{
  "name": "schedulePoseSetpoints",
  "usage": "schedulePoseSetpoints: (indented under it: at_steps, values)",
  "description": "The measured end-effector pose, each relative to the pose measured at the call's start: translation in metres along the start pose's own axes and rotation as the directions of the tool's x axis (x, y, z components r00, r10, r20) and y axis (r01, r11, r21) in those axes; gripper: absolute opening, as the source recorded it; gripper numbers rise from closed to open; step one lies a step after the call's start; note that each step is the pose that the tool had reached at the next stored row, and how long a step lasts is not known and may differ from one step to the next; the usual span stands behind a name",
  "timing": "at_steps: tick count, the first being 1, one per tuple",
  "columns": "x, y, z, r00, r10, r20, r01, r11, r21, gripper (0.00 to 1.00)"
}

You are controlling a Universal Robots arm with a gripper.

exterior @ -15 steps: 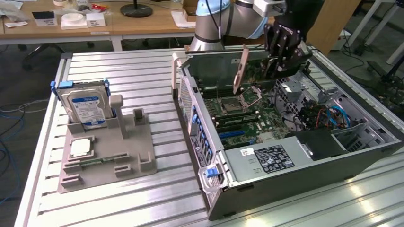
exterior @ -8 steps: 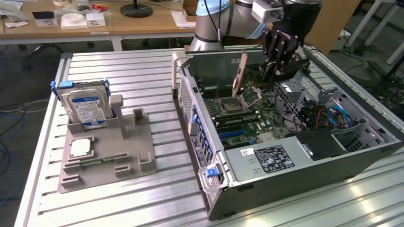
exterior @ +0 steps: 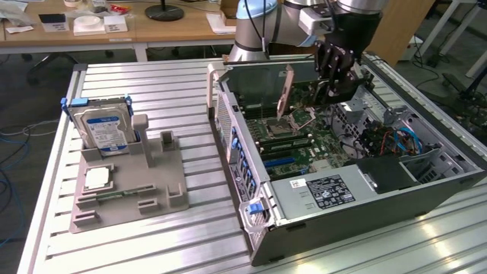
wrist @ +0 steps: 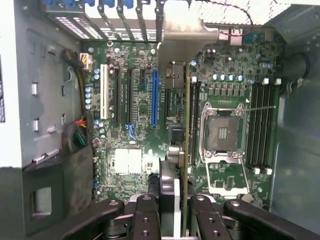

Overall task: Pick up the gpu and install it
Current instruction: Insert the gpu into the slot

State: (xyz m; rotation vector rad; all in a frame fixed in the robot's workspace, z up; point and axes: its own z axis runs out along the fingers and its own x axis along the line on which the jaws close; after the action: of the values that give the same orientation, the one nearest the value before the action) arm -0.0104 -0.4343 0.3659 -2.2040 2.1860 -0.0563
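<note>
The gpu (exterior: 304,94) hangs on edge over the open computer case (exterior: 426,194), its pale metal end bracket (exterior: 287,91) toward the exterior view's left. My gripper (exterior: 329,91) is shut on its top edge. In the wrist view the gpu (wrist: 186,130) shows edge-on as a thin green strip between my fingers (wrist: 146,217), its bracket (wrist: 182,35) at the far end. It hovers above the motherboard (wrist: 135,165), between the blue slot (wrist: 154,97) and the CPU socket (wrist: 222,132), clear of the board.
A grey fixture (exterior: 129,182) at the exterior view's left holds a blue-labelled hard drive (exterior: 105,130) and a square CPU chip (exterior: 99,178). The case's rear wall (exterior: 228,131), drive cage (exterior: 365,108) and power supply (exterior: 327,191) ring the motherboard. Cables (wrist: 75,135) lie inside.
</note>
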Motion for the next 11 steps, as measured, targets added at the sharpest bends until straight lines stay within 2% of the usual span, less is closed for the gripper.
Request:
schedulePoseSetpoints:
  at_steps: [2,6,11]
  values:
    - [0.000,0.0013,0.0029,0.9999,0.014,-0.0030,-0.014,0.9999,-0.0002,0.28]
    - [0.000,0.0071,0.0074,0.9999,0.015,-0.0031,-0.015,0.9999,-0.0002,0.28]
    - [0.000,0.0094,0.0151,0.9999,0.015,-0.0031,-0.015,0.9999,-0.0021,0.28]
